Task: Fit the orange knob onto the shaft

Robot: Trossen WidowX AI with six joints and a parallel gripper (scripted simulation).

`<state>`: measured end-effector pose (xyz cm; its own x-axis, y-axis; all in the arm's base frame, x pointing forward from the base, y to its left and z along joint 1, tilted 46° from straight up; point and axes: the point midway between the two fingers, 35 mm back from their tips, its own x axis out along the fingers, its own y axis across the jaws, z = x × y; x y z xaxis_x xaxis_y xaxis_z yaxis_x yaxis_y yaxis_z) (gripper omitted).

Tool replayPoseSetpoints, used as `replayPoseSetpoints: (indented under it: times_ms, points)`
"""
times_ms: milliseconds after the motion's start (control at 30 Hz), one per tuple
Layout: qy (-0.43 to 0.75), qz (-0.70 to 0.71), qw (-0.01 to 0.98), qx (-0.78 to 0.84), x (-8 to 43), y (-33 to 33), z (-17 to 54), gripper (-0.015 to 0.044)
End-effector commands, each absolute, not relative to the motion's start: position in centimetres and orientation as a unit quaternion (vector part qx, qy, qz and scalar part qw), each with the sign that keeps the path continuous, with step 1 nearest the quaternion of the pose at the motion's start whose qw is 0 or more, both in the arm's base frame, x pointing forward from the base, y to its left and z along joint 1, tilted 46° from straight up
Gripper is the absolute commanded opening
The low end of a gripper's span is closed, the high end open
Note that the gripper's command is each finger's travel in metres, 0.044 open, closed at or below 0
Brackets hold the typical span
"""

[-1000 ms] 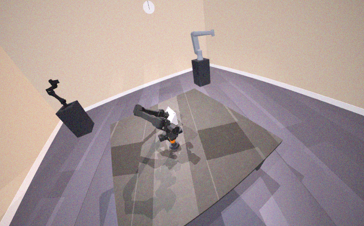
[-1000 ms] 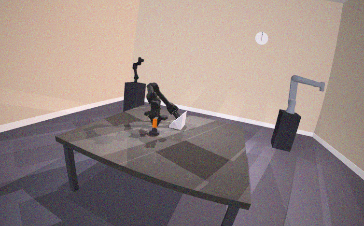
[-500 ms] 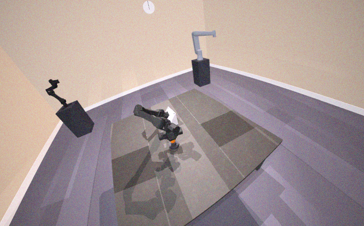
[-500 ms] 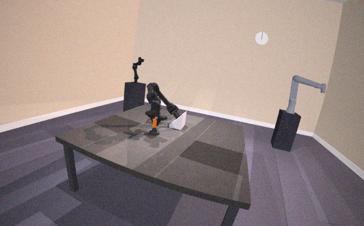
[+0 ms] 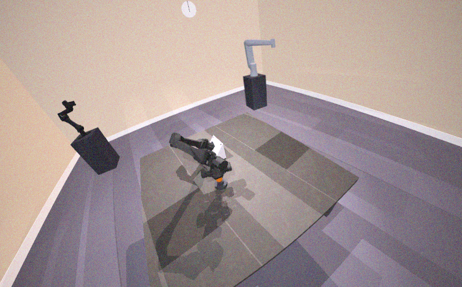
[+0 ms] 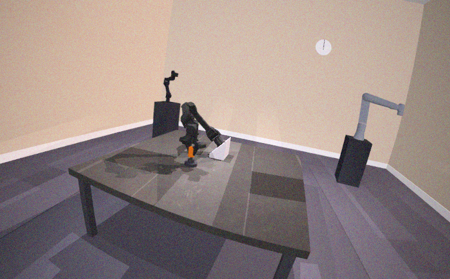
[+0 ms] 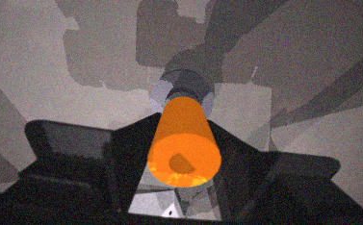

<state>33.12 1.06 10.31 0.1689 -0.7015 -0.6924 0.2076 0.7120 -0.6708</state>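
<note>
The orange knob (image 5: pixel 219 179) (image 6: pixel 190 152) (image 7: pixel 183 120) is upright between the fingers of my gripper (image 5: pixel 218 176) (image 6: pixel 190 147) (image 7: pixel 183 120), which is shut on it. A dark D-shaped mark shows on its near end in the wrist view. The round pedestal (image 5: pixel 221 186) (image 6: pixel 190 164) (image 7: pixel 186 77) stands on the table directly below the knob. A dark part shows between the knob's lower end and the pedestal's base, so the knob is not against the base. Whether the shaft's tip is inside the hole is hidden, as is its flat side.
A white wedge-shaped block (image 5: pixel 219 148) (image 6: pixel 221 151) stands on the table (image 5: pixel 318 178) (image 6: pixel 219 208) beside the arm. Shadows of the arm fall across the table top. Two other arms stand on dark plinths (image 5: pixel 95 151) (image 6: pixel 353 161) away from the table.
</note>
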Motion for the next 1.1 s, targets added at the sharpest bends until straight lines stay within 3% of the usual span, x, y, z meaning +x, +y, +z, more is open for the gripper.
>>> replayPoseSetpoints:
  times_ms: [0, 1067]
  points:
    - [0.564, -0.31, 0.734, -0.217, 33.06, 1.12, 10.21, 0.0]
    - [0.55, -0.335, 0.743, -0.185, 32.85, 1.21, 10.39, 0.0]
